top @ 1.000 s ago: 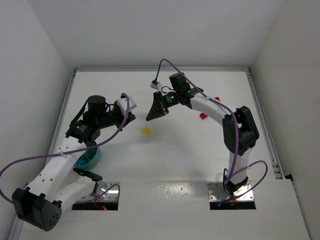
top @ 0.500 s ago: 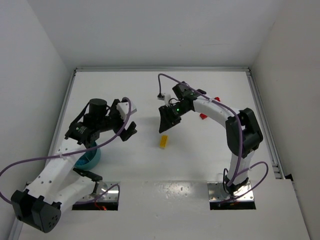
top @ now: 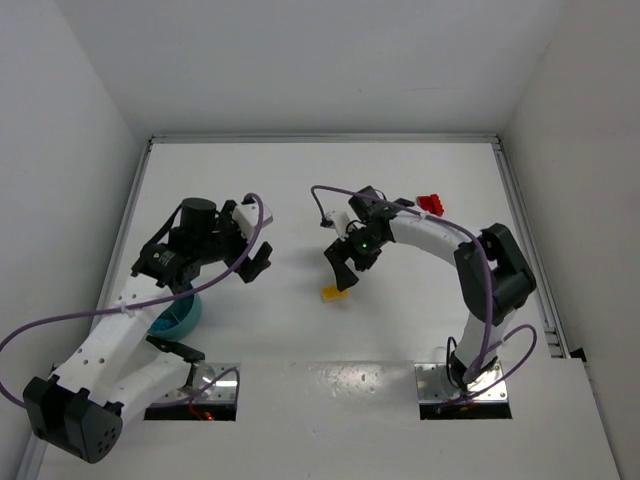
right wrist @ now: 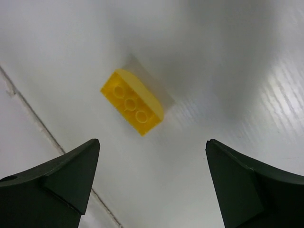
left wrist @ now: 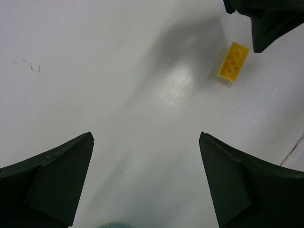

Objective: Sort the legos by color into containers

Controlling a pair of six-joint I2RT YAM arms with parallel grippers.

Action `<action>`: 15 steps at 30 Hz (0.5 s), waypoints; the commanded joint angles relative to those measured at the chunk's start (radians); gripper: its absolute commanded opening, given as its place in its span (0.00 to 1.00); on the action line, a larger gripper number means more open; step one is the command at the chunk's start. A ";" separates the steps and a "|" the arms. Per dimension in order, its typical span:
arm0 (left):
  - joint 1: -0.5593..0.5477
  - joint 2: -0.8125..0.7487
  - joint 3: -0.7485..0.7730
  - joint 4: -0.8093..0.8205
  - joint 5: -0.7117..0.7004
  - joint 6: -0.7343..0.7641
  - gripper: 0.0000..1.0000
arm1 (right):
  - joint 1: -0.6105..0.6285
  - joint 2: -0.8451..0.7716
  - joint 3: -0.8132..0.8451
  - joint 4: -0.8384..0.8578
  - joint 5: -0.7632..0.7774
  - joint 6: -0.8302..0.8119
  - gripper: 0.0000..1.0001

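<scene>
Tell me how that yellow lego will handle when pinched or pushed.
The yellow lego looks like rigid moulded plastic, so it should stay stiff in a pinch. It lies flat, studs down, so it likely slides rather than rolls. Tiny against the right tool, it is probably light.

No words, numbers or signs can be read in any view. The yellow brick (right wrist: 132,109) on the white table shows only plain little circles on its underside, and they are too small and blurry to show any letters.
</scene>
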State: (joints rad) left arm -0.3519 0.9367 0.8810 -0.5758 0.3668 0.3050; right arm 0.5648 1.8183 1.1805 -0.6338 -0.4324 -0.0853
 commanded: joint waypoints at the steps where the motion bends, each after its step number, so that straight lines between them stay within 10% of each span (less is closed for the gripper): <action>1: -0.010 -0.024 0.029 -0.013 0.007 0.006 1.00 | 0.012 -0.138 -0.069 0.058 -0.106 -0.176 0.92; 7: -0.010 -0.024 0.029 -0.024 0.017 0.017 1.00 | 0.012 -0.189 -0.122 -0.026 -0.230 -0.562 0.90; 15: 0.010 -0.024 0.038 -0.013 -0.020 -0.032 1.00 | 0.043 -0.079 -0.104 0.045 -0.192 -0.608 0.90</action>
State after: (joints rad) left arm -0.3492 0.9329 0.8810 -0.6041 0.3622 0.3000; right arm 0.5892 1.7054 1.0634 -0.6243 -0.6060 -0.6056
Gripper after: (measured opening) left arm 0.995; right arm 0.904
